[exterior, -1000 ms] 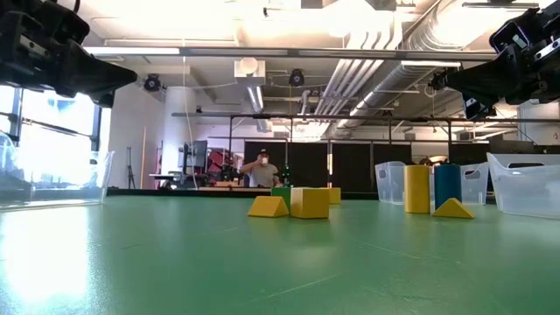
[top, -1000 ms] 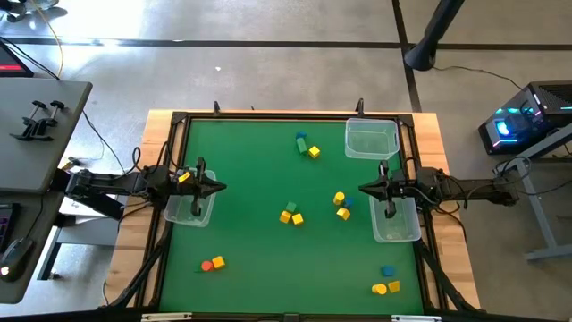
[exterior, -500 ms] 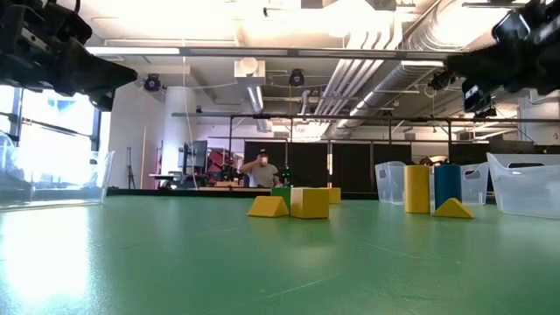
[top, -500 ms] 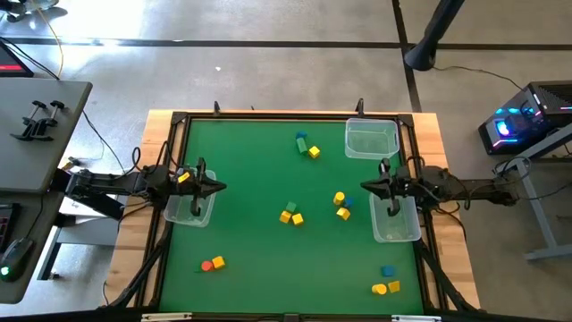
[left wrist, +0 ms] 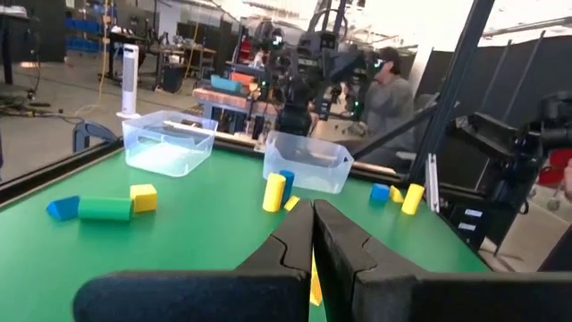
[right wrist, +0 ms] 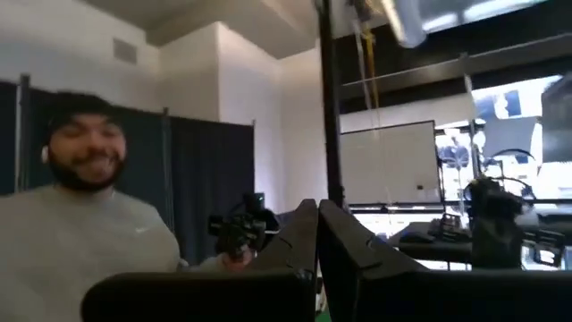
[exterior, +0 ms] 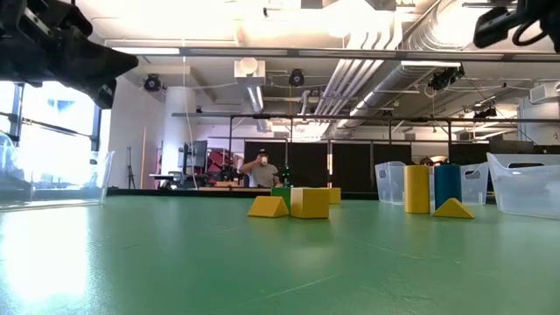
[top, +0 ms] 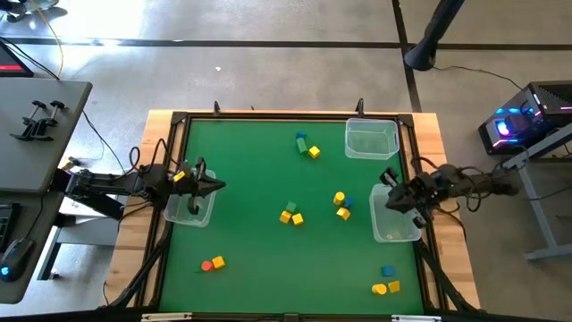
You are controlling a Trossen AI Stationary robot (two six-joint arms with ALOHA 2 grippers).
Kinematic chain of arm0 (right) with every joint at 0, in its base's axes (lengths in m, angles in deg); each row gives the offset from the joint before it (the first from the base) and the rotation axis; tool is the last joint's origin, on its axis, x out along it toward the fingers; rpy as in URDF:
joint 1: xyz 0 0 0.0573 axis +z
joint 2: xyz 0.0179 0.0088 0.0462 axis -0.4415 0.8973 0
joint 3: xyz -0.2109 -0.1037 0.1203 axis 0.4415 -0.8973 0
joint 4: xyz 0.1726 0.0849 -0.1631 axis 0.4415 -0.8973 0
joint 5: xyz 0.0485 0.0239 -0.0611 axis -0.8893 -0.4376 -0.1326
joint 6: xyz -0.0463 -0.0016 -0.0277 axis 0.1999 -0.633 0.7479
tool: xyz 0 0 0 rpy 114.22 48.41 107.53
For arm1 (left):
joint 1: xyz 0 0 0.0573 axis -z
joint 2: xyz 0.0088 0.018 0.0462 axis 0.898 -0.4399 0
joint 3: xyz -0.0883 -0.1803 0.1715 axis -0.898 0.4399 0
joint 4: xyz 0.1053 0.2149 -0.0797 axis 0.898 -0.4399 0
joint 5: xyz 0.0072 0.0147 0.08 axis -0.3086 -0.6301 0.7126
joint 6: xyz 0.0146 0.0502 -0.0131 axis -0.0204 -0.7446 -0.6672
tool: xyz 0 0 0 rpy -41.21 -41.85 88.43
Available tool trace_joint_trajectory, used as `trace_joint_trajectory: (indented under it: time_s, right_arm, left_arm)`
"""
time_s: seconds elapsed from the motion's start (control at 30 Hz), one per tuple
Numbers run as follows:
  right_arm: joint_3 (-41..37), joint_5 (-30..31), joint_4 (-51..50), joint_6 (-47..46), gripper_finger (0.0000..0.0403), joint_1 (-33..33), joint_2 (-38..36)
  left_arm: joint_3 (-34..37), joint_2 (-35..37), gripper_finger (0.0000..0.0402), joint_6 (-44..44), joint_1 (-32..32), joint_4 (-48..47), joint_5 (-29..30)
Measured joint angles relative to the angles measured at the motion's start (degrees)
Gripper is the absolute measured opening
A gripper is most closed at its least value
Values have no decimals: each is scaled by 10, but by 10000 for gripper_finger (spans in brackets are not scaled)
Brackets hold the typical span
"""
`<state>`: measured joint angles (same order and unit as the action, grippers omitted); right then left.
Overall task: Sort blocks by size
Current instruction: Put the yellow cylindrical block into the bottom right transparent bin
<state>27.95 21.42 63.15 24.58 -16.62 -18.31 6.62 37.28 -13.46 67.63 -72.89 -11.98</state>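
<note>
My left gripper (top: 213,186) sits at the left edge of the frame above a clear bin (top: 190,211), fingers pressed together on nothing. My right gripper (top: 391,202) is at the right edge over another bin (top: 394,228), fingers likewise together. The blocks (top: 291,215) lie scattered on the green tabletop (top: 250,241): a cluster at centre, others toward the top, lower left and lower right.

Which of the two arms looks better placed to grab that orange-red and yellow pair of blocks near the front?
Probably the left. Its gripper hovers over the mat on the same side as that pair; the right gripper sits across the table.
</note>
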Motion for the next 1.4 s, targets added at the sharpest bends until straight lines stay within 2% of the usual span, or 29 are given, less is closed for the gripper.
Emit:
trace_joint_trajectory:
  time_s: [0.13,0.27,0.33,0.47,0.53,0.6,0.73,0.8,0.87,0.93,1.0,1.17,1.4]
  right_arm:
    - [39,48,0,84,0,64,60]
    - [125,56,-56,200,0,123,128]
    - [174,32,-82,224,0,148,162]
    - [280,-86,-85,247,0,194,238]
    - [339,-103,-118,247,0,215,274]
    - [400,-55,-189,253,0,233,312]
    - [512,156,-375,262,0,273,408]
    - [562,258,-464,231,0,289,462]
    - [608,334,-552,174,1,302,512]
    - [651,398,-631,98,5,312,557]
    - [687,436,-711,14,15,318,599]
    - [746,444,-841,-190,58,327,681]
    - [761,373,-901,-421,140,343,763]
  left_arm:
    - [0,0,1,-40,0,6,8]
    - [0,0,1,-75,0,9,8]
    - [0,0,1,-83,0,9,8]
    - [0,0,1,-80,0,41,2]
    - [0,0,1,-81,1,59,-10]
    - [0,0,1,-79,1,74,-17]
    - [0,0,1,-67,1,81,-24]
    - [0,0,1,-56,1,81,-24]
    - [0,0,1,-51,1,80,-24]
    - [0,0,1,-55,1,80,-24]
    - [0,0,1,-64,1,81,-24]
    - [0,0,1,-65,1,81,-24]
    - [0,0,1,-66,1,81,-24]
